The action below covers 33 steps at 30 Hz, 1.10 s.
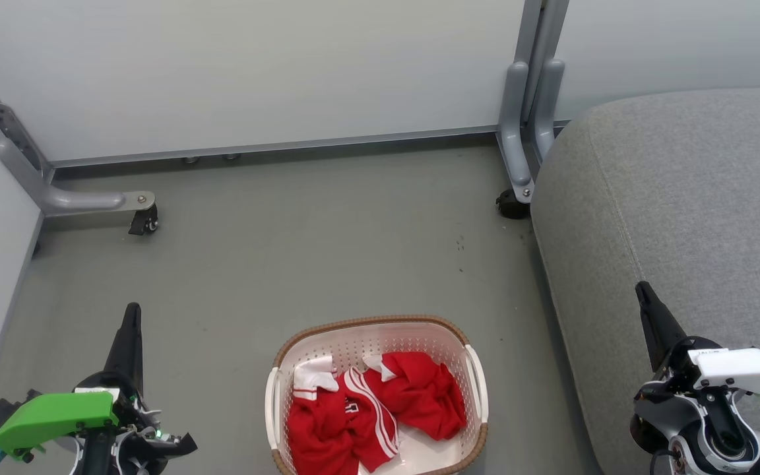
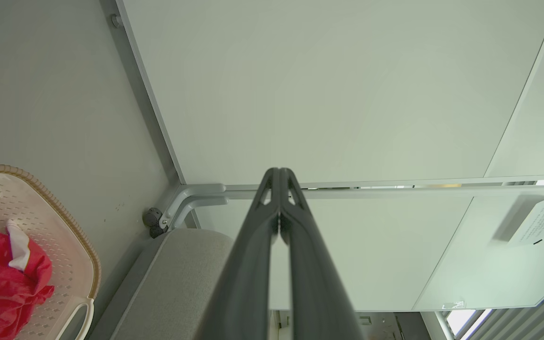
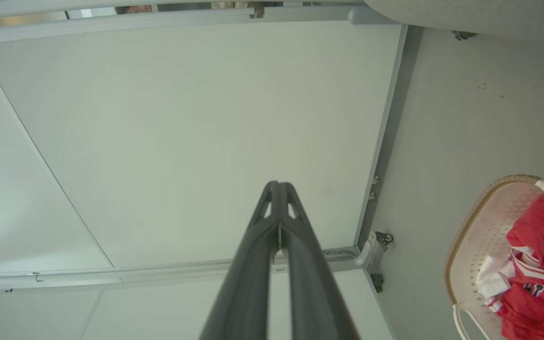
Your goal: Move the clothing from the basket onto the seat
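Running off head view btm edge: basket [image 1: 367, 322] w/ clothing [image 1: 419, 389] bunched inside.

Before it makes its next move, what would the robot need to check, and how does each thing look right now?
1. Clothing lying inside the basket: ok.
2. Seat close beside the basket: ok.
3. Left gripper open for grabbing: not ok, shut.
4. Right gripper open for grabbing: not ok, shut.
5. Clothing pieces untangled from each other: cannot tell.
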### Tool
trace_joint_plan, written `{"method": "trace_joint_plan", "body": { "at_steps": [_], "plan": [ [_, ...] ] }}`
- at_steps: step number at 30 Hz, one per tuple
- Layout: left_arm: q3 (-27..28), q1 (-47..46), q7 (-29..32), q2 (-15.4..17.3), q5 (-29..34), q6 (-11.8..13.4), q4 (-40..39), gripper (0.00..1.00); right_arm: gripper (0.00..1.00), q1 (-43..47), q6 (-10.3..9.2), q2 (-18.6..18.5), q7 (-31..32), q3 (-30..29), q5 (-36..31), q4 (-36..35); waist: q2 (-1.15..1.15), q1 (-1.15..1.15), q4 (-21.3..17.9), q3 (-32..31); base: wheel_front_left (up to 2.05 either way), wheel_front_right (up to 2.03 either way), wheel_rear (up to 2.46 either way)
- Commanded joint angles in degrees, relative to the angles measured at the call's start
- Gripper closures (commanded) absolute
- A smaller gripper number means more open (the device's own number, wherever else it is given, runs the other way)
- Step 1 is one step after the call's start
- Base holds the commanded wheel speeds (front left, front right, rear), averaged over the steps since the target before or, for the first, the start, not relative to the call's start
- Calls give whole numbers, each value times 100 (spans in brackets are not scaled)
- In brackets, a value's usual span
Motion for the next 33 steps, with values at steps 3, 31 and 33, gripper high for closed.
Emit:
{"method": "trace_joint_plan", "body": {
  "at_steps": [3, 31, 33],
  "plan": [
    [2, -63, 11, 11, -2, -11, 1, 100, 100, -44, 2, -11, 10, 0, -29, 7, 0, 0, 0, 0, 0, 0, 0],
    [-236, -29, -197, -10, 53, 1, 31, 0, 0, 23, -1, 18, -210, 161, -92, -20, 0, 0, -1, 8, 0, 0, 0],
    [-299, -49, -254, -9, 71, 1, 10, 0, 0, 19, -1, 17, -266, 196, -131, -46, 0, 0, -2, 12, 0, 0, 0]
  ]
}}
